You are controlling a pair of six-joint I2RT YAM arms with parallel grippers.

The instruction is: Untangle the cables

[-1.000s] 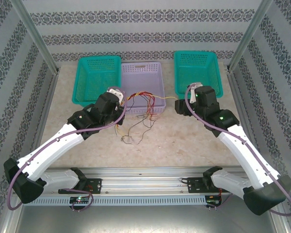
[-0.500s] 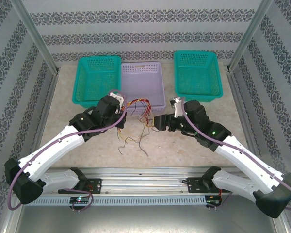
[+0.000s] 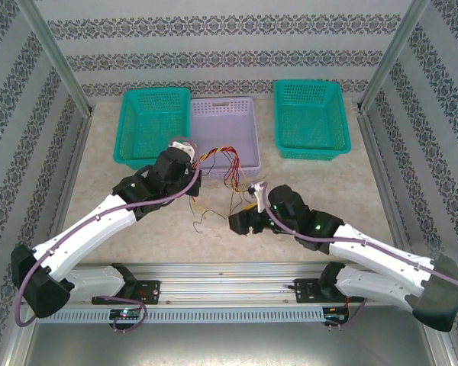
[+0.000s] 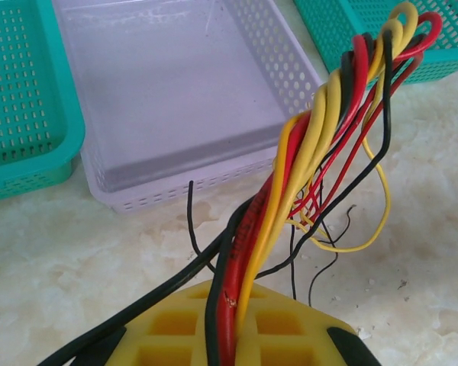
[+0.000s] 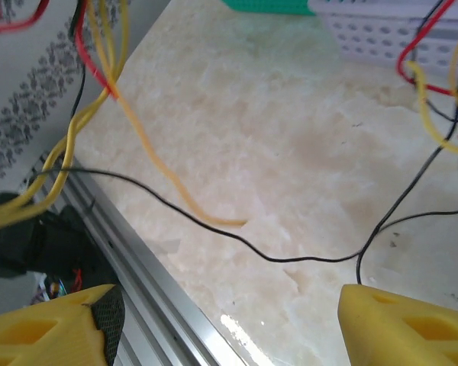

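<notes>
Left end effector (image 4: 230,324) clamping twisted red-yellow-black cables (image 4: 320,137); right end effector (image 5: 225,328) hovering over tabletop (image 5: 275,114), jaws spread wide, gripping nothing.

Grey patterned wallpaper (image 3: 229,46) lines the far and side walls; metal posts (image 3: 57,57) frame a pale marble-look table (image 3: 343,191), evenly lit.

"What is different about the right gripper (image 3: 238,223)?"

"It is off the right teal basket (image 3: 311,118) now. It has swung in low over the middle of the table (image 3: 328,183), near the front rail (image 3: 229,268), with its jaws spread wider."

"And the cables (image 3: 223,162)?"

"The yellow strand no longer stretches toward that basket. The loose ends lie in a new tangle just left of the gripper."
</notes>
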